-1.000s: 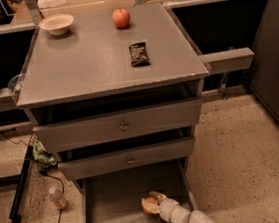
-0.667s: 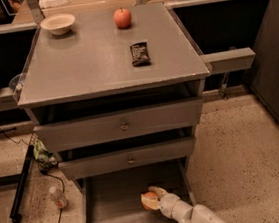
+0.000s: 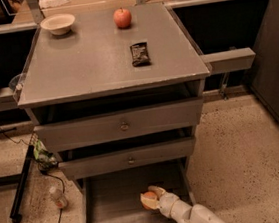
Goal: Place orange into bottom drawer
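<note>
The orange [image 3: 149, 201] is in my gripper [image 3: 153, 198], low over the floor of the open bottom drawer [image 3: 115, 212], towards its right side. The white fingers [image 3: 157, 189] wrap around the fruit from the right, and the gripper is shut on it. My white arm [image 3: 197, 220] comes in from the lower right. I cannot tell whether the orange touches the drawer floor.
On the grey cabinet top [image 3: 84, 64] stand a red apple [image 3: 123, 18], a white bowl [image 3: 58, 23] and a dark snack bar [image 3: 140, 53]. Two upper drawers [image 3: 123, 127] with small knobs stand slightly open. A small bottle [image 3: 57, 197] and cables lie on the floor at the left.
The gripper with the orange has shifted only slightly inside the bottom drawer. The arm's angle changed a little. Nothing else moved.
</note>
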